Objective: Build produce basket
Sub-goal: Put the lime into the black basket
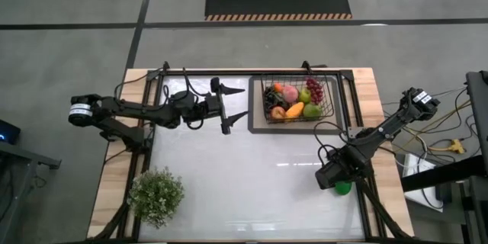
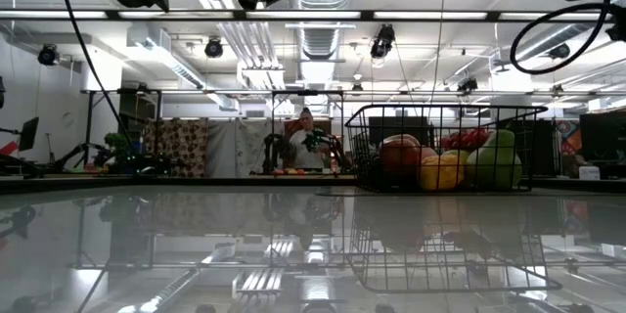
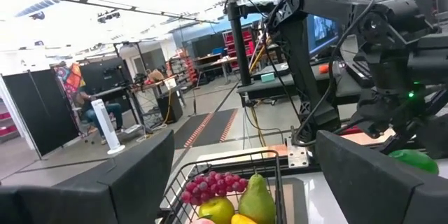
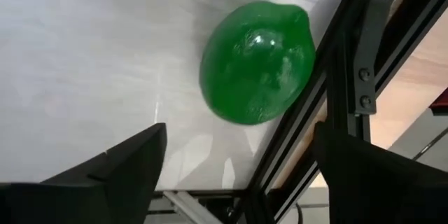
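Revealing green pepper [image 4: 257, 61] whole, right wrist only

- Both my arms are dark, nearly black, built of slim tube links joined by thicker rounded joints.
- My left arm [image 1: 145, 112] carries a white-banded cylindrical joint at its outer end, and loose black cables loop along its links.
- My right arm [image 1: 381, 133] ends at a boxy shoulder block with small pale markings; black cables trail beside it.
- My left gripper [image 1: 227, 107] has two flat, matte black fingers [image 3: 133, 175], broad and wedge-shaped.
- My right gripper [image 4: 238, 175] shows the same plain black fingers [image 4: 115, 171], with no markings that I can see.
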Controlling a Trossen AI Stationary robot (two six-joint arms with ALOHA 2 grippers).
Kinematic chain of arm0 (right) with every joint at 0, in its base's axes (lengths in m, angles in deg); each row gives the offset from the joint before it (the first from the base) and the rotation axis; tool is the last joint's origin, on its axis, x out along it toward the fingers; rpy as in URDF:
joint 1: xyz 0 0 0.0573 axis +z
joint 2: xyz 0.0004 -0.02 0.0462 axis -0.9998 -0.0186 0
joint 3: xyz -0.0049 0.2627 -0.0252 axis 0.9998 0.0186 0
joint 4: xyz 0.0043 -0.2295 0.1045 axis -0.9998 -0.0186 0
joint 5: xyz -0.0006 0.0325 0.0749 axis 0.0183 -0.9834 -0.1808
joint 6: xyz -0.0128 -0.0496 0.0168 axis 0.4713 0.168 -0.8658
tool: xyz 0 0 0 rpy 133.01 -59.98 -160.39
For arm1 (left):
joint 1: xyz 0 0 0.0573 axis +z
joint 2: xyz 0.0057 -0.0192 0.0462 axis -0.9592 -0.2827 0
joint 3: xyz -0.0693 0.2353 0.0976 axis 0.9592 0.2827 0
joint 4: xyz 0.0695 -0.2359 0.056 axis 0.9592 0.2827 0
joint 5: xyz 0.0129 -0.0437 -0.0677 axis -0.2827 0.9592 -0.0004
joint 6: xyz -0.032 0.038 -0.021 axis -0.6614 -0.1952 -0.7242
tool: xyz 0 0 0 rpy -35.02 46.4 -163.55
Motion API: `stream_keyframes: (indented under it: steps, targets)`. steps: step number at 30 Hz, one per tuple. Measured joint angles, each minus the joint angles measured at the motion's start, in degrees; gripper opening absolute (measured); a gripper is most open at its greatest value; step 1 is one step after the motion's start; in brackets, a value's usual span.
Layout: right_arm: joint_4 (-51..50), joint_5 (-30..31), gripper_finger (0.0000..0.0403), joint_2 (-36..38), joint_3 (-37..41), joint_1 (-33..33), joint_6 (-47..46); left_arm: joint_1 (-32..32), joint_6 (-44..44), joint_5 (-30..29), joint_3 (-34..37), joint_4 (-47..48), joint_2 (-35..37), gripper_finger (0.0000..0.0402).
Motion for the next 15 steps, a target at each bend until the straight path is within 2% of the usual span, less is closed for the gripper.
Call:
stream_keyframes:
  steps: [5, 15]
  targets:
    - [1.2, 0.09, 0.0355, -0.54, 2.22, 0.0, 0.05, -0.01, 0.06, -0.25, 0.0, 0.0, 0.0, 0.0329]
    - [8.08, 0.0, 0.0347, -0.65, 7.84, 0.02, 0.07, -0.01, 0.03, -0.38, 0.4, 0.04, 0.0, 0.0329]
